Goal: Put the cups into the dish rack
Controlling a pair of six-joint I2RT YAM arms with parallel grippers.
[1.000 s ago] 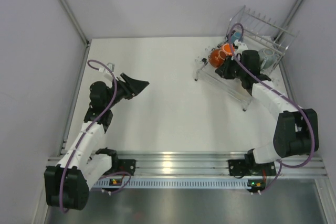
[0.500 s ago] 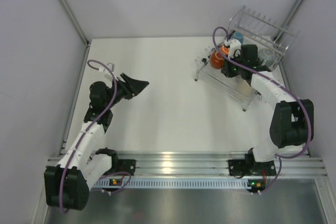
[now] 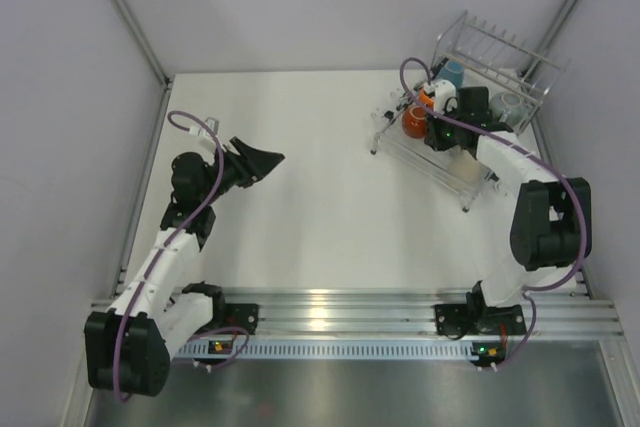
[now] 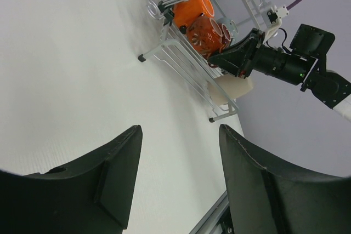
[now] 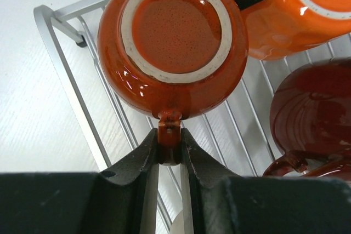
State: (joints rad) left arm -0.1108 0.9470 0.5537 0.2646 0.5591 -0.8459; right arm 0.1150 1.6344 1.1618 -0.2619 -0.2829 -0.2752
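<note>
Grey panel walls (image 3: 300, 7) and aluminium rail (image 3: 330, 305) suggest a lab.

Top external: high behind the arm bases, looking down over the whole counter (image 3: 300, 207). Left wrist: low, far off, facing the dish rack (image 4: 186, 65). Right wrist: close above the same rack.

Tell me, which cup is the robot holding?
The shiny orange mug showing its round bottom: the right gripper pinches its handle. The brighter orange cup and dark red mug beside it sit free.

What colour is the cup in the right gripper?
The cup is glossy orange-red; shown best in the right wrist view.
</note>
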